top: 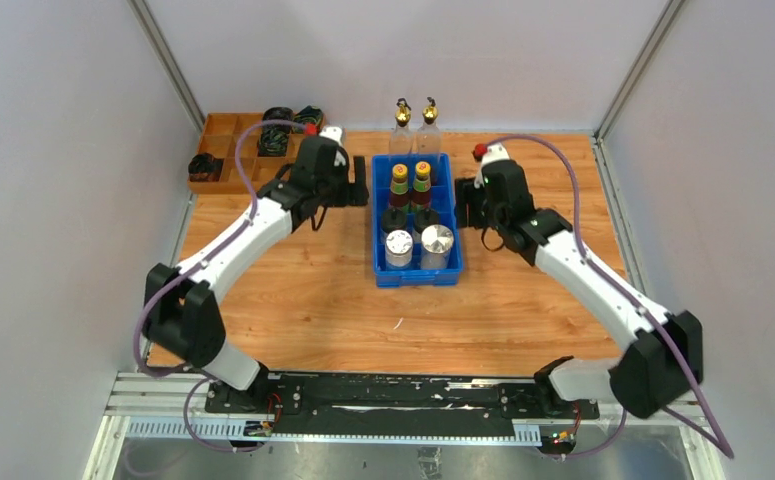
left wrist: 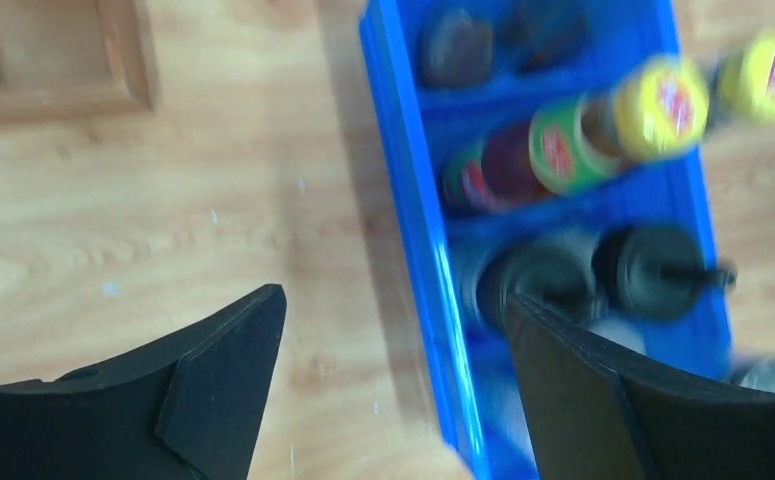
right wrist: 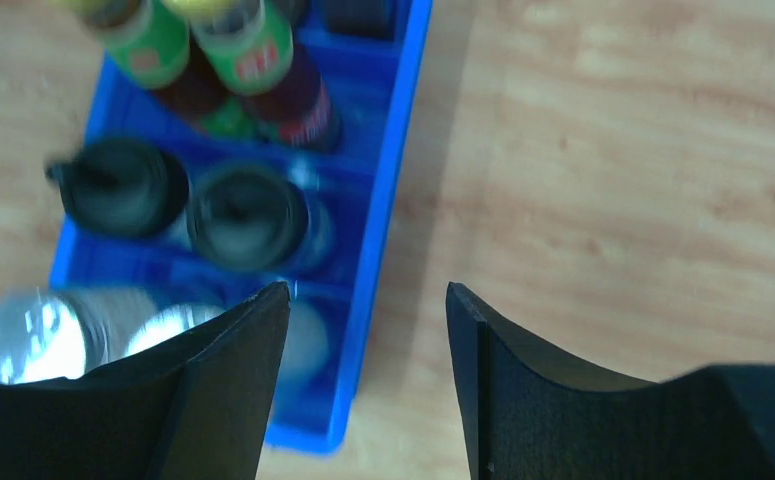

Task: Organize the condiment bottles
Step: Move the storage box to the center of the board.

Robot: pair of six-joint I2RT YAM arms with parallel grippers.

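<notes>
Left gripper (left wrist: 395, 297): above and just outside bin (left wrist: 400, 170) left wall, jaws apart — unclamped. Right gripper (right wrist: 368, 287): above and just outside right wall, jaws apart. Two clear bottles (top: 402, 130): in bin's rear compartment.

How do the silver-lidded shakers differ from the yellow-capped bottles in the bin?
The silver-lidded shakers sit in the nearest compartment of the blue bin; the yellow-capped bottles stand two compartments farther back. The shakers are squat with flat silver lids; the bottles are taller, dark, green-banded. Both pairs stand upright, side by side.

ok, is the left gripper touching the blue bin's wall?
Apart. Left wrist view: the left gripper is above and just outside the blue bin's wall; bare wood shows beside one finger, bin interior beside the other.
</notes>
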